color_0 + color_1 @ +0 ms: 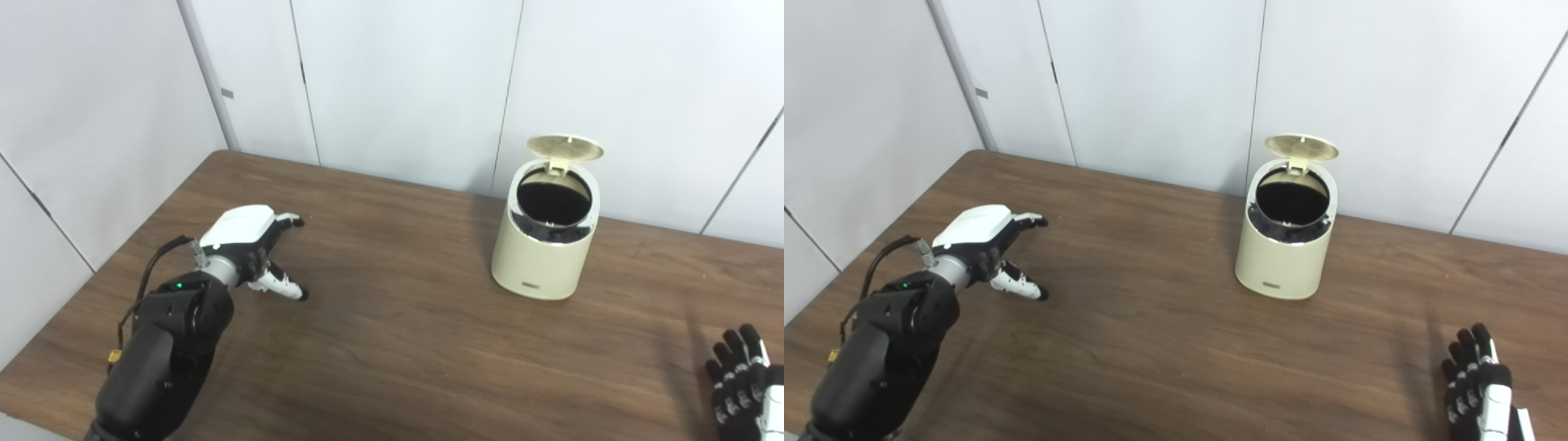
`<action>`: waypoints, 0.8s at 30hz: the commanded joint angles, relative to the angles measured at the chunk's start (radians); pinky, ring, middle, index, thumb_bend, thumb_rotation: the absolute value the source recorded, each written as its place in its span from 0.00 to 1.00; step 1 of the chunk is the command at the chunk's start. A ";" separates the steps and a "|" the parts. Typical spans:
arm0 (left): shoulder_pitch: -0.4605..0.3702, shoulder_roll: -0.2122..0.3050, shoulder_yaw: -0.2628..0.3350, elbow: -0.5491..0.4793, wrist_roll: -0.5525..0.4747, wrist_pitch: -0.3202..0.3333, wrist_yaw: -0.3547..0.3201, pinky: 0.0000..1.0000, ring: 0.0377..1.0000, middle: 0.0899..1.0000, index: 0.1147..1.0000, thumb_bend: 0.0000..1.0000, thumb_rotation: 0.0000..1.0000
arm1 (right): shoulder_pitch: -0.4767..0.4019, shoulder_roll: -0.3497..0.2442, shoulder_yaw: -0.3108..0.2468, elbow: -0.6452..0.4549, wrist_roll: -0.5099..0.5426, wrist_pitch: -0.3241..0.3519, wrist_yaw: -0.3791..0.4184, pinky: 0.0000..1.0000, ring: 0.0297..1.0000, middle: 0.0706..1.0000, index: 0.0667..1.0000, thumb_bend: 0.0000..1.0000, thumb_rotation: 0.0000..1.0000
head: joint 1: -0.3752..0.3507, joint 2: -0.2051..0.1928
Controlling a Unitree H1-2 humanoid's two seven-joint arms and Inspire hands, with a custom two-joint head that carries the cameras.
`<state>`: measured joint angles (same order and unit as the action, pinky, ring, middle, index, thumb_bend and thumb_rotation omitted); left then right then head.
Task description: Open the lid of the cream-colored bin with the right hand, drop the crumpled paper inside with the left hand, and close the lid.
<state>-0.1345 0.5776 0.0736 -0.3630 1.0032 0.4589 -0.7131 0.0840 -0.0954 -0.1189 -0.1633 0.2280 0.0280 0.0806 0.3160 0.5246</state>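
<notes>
The cream-colored bin (544,245) stands upright on the far right part of the wooden table (392,343), close to the wall panels. Its round lid (565,147) is raised on a rear hinge and tilts back, exposing the dark interior. No crumpled paper is visible on the table or in either hand; whether it already lies inside the bin cannot be determined.

The left hand (254,248) hovers low over the left part of the table, well apart from the bin, fingers spread and empty. The right hand (1479,383) sits at the lower right edge of the frame, fingers extended and slightly parted, holding nothing.

Handling assessment: the bin appears to be a light, rigid plastic shell with a smooth, possibly slippery wall. A sideways push is likely to slide or tip it. The lid appears thin, and its narrow hinge tab is the likely weak point. The recommended contact point is the raised front rim of the lid, pressed downward and forward with the fingertips of the right hand, so that the load passes into the table rather than against the bin wall.
</notes>
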 commanded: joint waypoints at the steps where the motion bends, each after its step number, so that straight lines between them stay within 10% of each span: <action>1: -0.045 0.045 0.014 0.007 0.006 0.001 0.023 0.76 0.88 0.87 0.87 0.89 0.19 | -0.008 0.002 -0.001 0.003 0.012 -0.011 0.007 1.00 0.99 0.98 1.00 0.41 0.99 | 0.001 0.001; 24: -0.057 0.017 0.083 0.037 0.074 0.011 -0.143 0.74 0.90 0.92 0.84 0.87 0.11 | -0.012 0.000 -0.002 0.011 0.013 -0.025 0.009 1.00 0.98 0.97 0.99 0.45 0.95 | -0.009 0.005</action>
<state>-0.1524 0.5826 0.1286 -0.3108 1.0622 0.4626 -0.8633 0.0784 -0.0956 -0.1201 -0.1502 0.2323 0.0128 0.0829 0.3053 0.5292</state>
